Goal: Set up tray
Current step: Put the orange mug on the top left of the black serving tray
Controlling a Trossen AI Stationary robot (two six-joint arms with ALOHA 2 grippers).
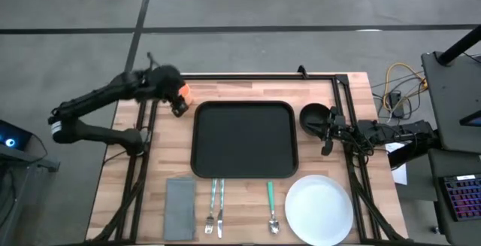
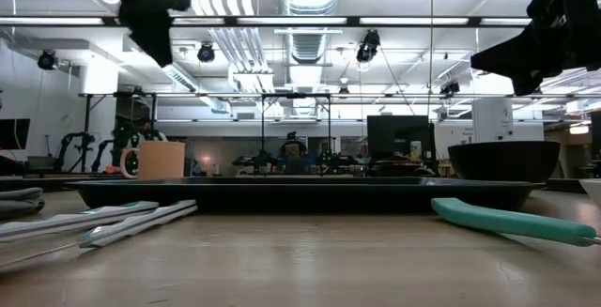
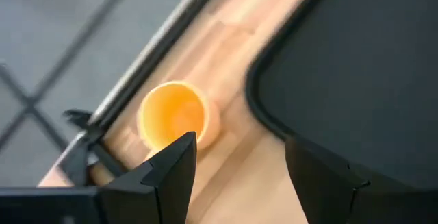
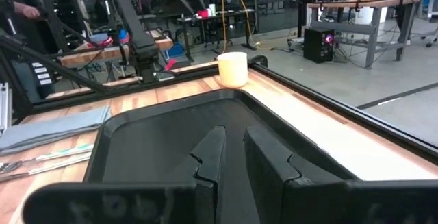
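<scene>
The black tray sits mid-counter, nothing on it. Left gripper hangs just off the tray's far-left corner, right over the orange cup, fingers spread apart. Right gripper hovers by the tray's right edge, beside the black bowl, fingers nearly together and holding nothing. White plate sits off the tray's near-right corner.

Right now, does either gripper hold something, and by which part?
Nothing is held. The left gripper is open above the orange cup; the right gripper, near the black bowl, holds nothing between its fingers.
</scene>
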